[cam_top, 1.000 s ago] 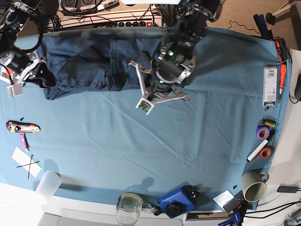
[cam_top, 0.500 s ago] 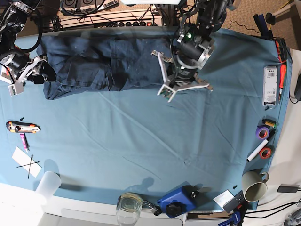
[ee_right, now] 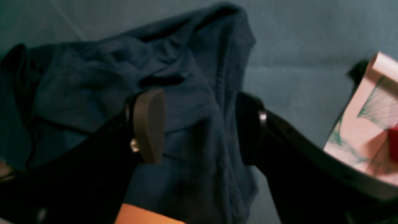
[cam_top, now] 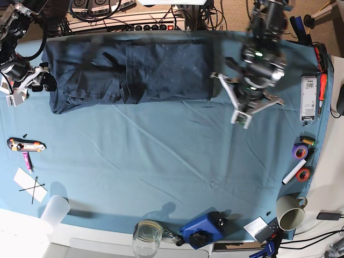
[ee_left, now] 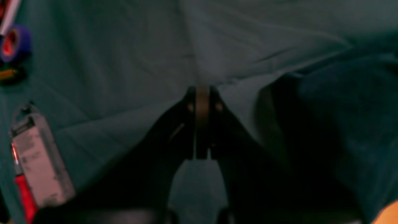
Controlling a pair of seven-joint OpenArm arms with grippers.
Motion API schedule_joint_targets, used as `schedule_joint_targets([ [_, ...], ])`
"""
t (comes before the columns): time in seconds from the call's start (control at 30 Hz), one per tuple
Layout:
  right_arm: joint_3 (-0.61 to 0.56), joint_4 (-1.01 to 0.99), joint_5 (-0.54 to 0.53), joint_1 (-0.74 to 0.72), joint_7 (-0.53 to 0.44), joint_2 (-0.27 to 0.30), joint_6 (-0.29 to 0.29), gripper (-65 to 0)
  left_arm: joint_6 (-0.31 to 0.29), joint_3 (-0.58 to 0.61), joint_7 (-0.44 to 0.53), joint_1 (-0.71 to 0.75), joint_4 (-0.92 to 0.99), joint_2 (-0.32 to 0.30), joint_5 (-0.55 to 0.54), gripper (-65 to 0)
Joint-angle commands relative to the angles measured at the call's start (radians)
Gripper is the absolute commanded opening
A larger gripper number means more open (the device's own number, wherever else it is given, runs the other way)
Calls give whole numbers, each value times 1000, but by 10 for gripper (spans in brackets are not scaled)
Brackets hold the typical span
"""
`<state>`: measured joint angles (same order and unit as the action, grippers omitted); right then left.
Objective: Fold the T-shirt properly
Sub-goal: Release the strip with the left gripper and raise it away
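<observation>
While the right gripper [cam_top: 33,80] hangs with fingers wide at the T-shirt [cam_top: 126,72] end, nothing is gripped. The shirt lies as a long band along the desk's [cam_top: 161,161] far edge. To fold neatly, I'd pinch both end corners evenly; the left gripper [cam_top: 248,105], fingers pressed together, is off the shirt.

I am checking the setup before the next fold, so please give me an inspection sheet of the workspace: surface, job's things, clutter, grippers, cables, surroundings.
Surface: teal table cloth, creased, covering the table.
Job's things: T-shirt, dark navy, folded into a long band along the far edge.
Clutter: mug, tape rolls, plastic cup, glass, box cutter, blue device.
Grippers: left gripper shut, holding nothing, above bare cloth; right gripper open, over the shirt's end.
Cables: power strip and wires behind the table.
Surroundings: carpet floor.
</observation>
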<state>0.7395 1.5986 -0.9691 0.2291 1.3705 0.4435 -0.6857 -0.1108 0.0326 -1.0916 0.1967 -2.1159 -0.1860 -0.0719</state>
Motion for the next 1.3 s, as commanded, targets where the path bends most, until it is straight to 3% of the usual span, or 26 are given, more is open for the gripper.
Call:
schedule_joint_targets([
  [0.0,9,-18,-9,-17,-17,23,-8,-298,-15,-37,18,-2,-19,0,-35,-650],
  [0.17,8,-190,-34,-72,26,43,-12,-298,-76,-159,14,39,-19,-1,-173,-650],
  [0.33,7,-352,-113,-129,26,61,-12,-298,-109,-174,6,74,-19,-16,-274,-650],
  [0.5,6,-505,-249,-165,26,60,-12,-298,-127,-174,7,75,-19,-16,-307,-650],
  [0.63,-4,-569,-288,-153,26,52,-12,-298,-127,-174,7,74,-19,-16,-307,-650],
  [1.0,-282,-586,-325,-109,26,52,-12,-306,-127,-174,10,75,-19,-16,-307,-650],
  [1.07,-289,-586,-325,-110,26,52,-12,-383,-127,-174,10,75,-19,-16,-307,-650],
  [1.2,-269,-584,-375,-114,26,53,-12,-633,-127,-174,11,75,-19,-16,-307,-650],
  [1.27,-253,-583,-424,-123,26,53,-12,-650,-127,-174,10,75,-19,-16,-307,-650],
])
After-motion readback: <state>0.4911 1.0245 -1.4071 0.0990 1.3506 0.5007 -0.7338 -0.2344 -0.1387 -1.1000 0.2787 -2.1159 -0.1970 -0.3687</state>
